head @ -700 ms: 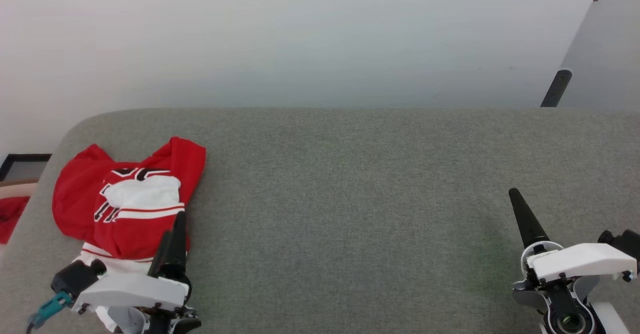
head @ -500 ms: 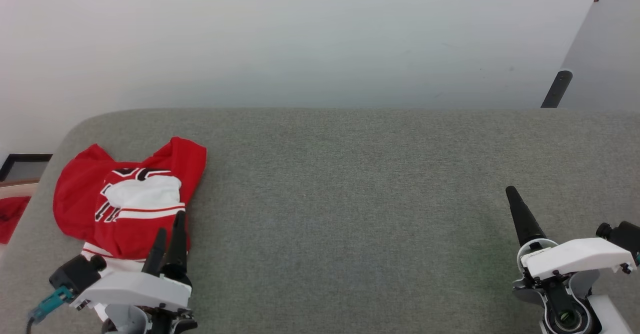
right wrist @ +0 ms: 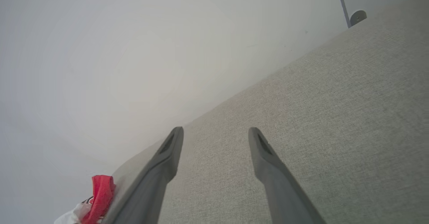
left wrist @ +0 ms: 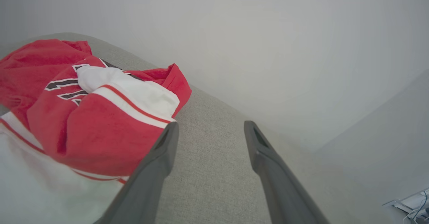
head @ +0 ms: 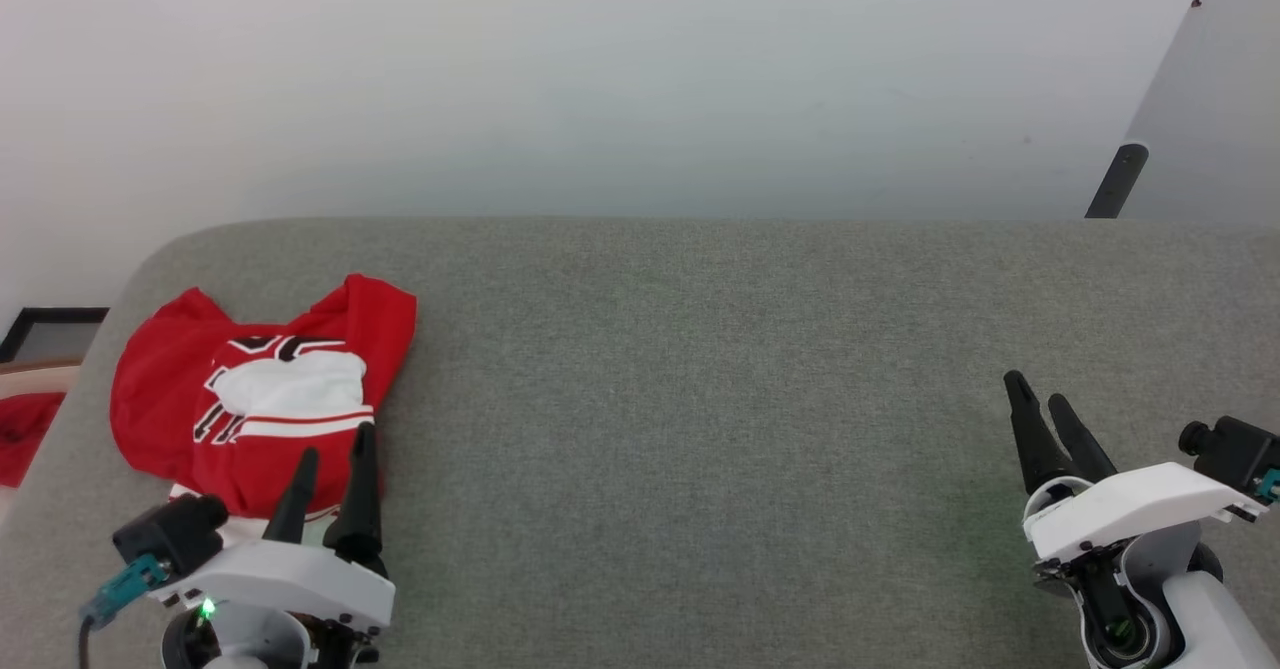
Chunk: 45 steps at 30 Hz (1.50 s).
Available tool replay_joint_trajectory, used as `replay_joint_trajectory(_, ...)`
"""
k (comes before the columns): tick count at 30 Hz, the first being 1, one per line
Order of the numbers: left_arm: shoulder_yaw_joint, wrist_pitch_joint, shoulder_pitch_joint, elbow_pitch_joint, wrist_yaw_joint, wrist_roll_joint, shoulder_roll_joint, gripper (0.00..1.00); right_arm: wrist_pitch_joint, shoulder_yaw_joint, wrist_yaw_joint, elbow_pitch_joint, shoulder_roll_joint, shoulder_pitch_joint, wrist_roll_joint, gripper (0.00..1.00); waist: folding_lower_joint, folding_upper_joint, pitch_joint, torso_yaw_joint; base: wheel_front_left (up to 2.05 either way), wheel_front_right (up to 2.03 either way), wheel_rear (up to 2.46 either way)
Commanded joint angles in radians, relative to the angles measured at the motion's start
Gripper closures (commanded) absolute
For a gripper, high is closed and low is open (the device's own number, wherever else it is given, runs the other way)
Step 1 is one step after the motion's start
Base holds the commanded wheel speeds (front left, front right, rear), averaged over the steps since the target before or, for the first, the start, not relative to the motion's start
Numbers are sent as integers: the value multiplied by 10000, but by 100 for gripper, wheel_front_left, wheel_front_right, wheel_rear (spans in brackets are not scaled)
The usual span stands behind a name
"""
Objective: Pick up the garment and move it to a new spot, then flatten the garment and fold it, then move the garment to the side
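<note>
- Grey tabletop (head: pixel 700 399) is bearing the red jersey T-shirt (head: pixel 250 399), bunched just ahead of the left hand (head: pixel 337 442).
- Left hand and right hand (head: pixel 1035 390) are gaping, empty; lifting, flattening and folding are apparently all waiting.

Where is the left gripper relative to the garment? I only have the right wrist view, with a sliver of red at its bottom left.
Observer: The left gripper sits beside the near right edge of the garment, jaws open, nothing between them.
Operator: Is the garment flat?
Observer: No, it lies crumpled at the left end of the grey surface, a white part folded across its black number.
Operator: Anything else over there?
Observer: A red cloth lies beyond the surface's left edge, apart from the garment.
</note>
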Motion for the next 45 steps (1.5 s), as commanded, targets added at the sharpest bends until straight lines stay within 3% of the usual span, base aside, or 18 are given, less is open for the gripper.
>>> replay_joint_trajectory(1, -46, -104, -224, -75, 25, 350, 117, 0, -126, 44, 6, -1, -78, -360, -352, 0, 0, 0, 4, 0, 0, 0, 0)
replay_joint_trajectory(14, -226, -466, -410, 248, 22, 1864, 303, 0, -434, 254, 7, 288, -195, -605, -1979, 0, 0, 0, -15, 11, 0, 0, 0)
replay_joint_trajectory(45, -260, -1172, -763, 1044, -401, 3919, 293, 0, -1089, -284, 7, 375, -467, -547, -4460, 0, 0, 0, -110, -16, 0, 0, 0)
